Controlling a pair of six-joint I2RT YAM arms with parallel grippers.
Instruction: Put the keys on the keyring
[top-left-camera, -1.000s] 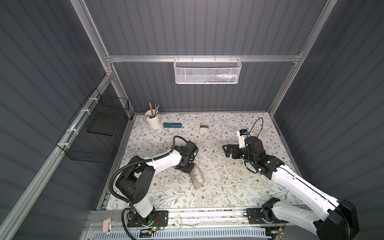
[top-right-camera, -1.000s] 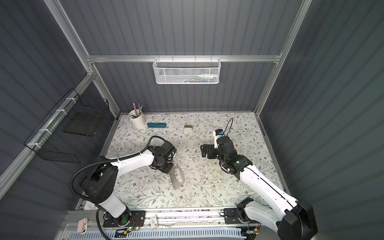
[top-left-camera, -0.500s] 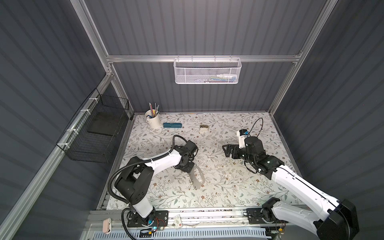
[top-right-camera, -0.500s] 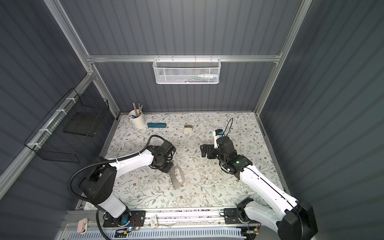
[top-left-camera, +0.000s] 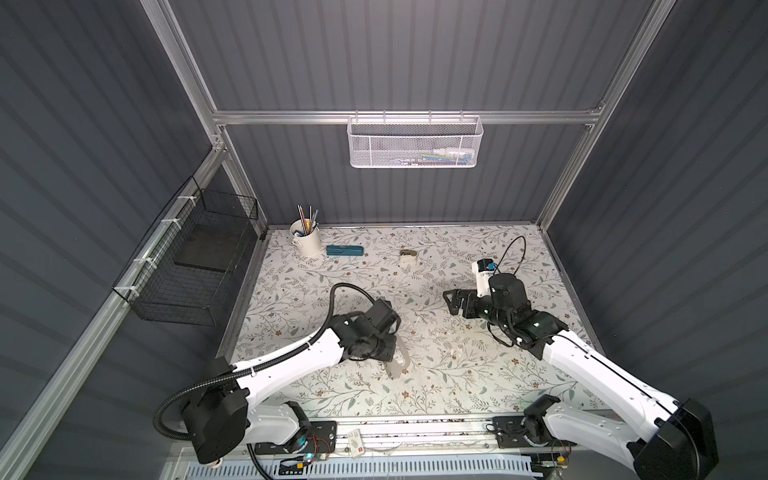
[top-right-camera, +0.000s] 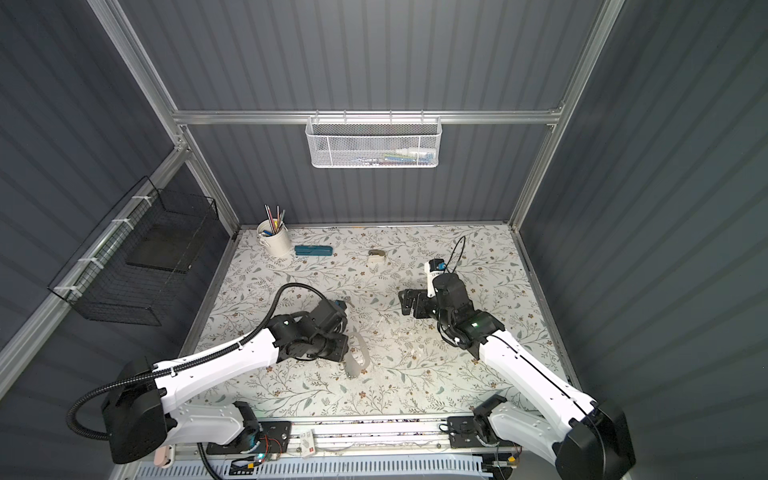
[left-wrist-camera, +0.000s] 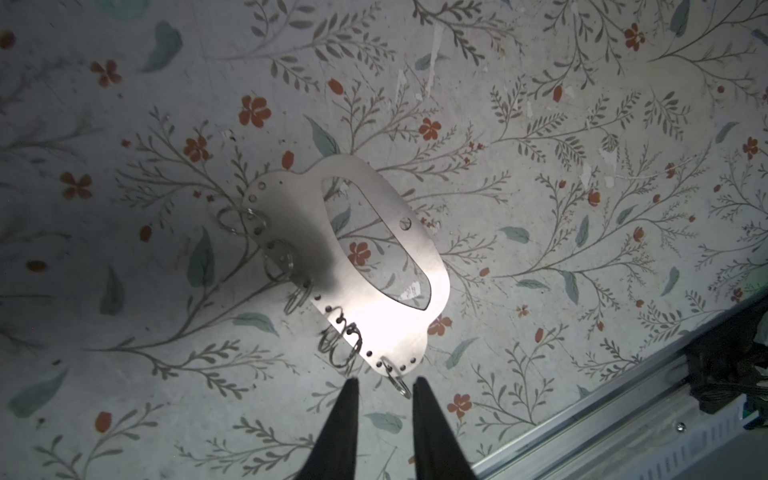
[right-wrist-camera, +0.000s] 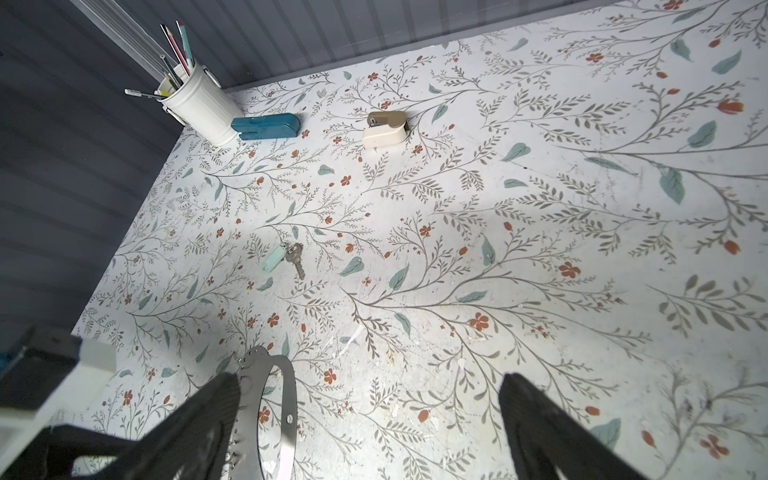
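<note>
- Floral-patterned table (left-wrist-camera: 540, 208) fills the left wrist view. Low over it, the left gripper (left-wrist-camera: 384, 384) has its two dark fingers (left-wrist-camera: 345, 419) parted by a narrow gap and clamps nothing.
- One small wire ring (left-wrist-camera: 397, 380) lies below those fingertips. It is clear of the left-hand one. Whether it touches the right-hand one, I cannot tell.
- That ring hangs from the end of the keyring (left-wrist-camera: 374, 320), a flat grey metal fob lying on the table. It has a long cutout and more wire rings (left-wrist-camera: 340, 345) along one edge.
- In both top views the keyring (top-left-camera: 401, 362) (top-right-camera: 359, 360) lies just beside the left gripper, left of the table's middle.
- The right gripper (right-wrist-camera: 370, 380) has its fingers spread wide and is empty. In a top view it (top-left-camera: 455, 301) hovers right of centre, well apart from the keyring.
- The keys (right-wrist-camera: 286, 257), a metal key joined to a mint-green tag, lie flat on the table. They are apart from the keyring and from both grippers.
- Along the back edge stand a white cup of pens (right-wrist-camera: 199, 108), a teal case (right-wrist-camera: 266, 126) touching it, and a tan-and-white lump (right-wrist-camera: 384, 129) nearby.
</note>
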